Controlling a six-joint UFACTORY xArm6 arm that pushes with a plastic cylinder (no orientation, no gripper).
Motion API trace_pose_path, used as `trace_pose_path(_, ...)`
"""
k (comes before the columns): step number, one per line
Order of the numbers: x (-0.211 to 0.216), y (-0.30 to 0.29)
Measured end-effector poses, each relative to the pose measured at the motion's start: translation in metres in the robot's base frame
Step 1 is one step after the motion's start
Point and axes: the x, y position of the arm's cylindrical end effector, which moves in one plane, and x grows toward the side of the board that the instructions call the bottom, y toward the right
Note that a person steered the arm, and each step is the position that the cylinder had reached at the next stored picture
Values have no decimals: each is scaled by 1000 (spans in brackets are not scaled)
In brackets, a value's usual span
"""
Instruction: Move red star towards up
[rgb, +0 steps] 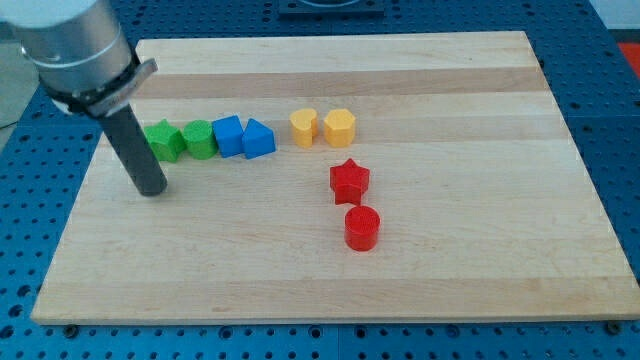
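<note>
My tip (152, 189) rested on the bench (480, 280), well left of the red star (349, 180); no gripper existed to open or close. The approach seemingly remained undone: next, reach below the star, where the red cylinder (361, 228) crowded close.

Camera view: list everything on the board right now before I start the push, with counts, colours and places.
Red star: 1, red, centre of board.
Red cylinder: 1, red, just below the star.
Yellow blocks: 2, yellow, above the star, side by side.
Blue blocks: 2, blue, left of yellow.
Green blocks: 2, green, row's left end.
Wooden board: 1, light wood.
My tip: 1, dark, below-left of the green blocks.
</note>
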Motion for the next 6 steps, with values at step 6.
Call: trace_pose_path(6,-40,308)
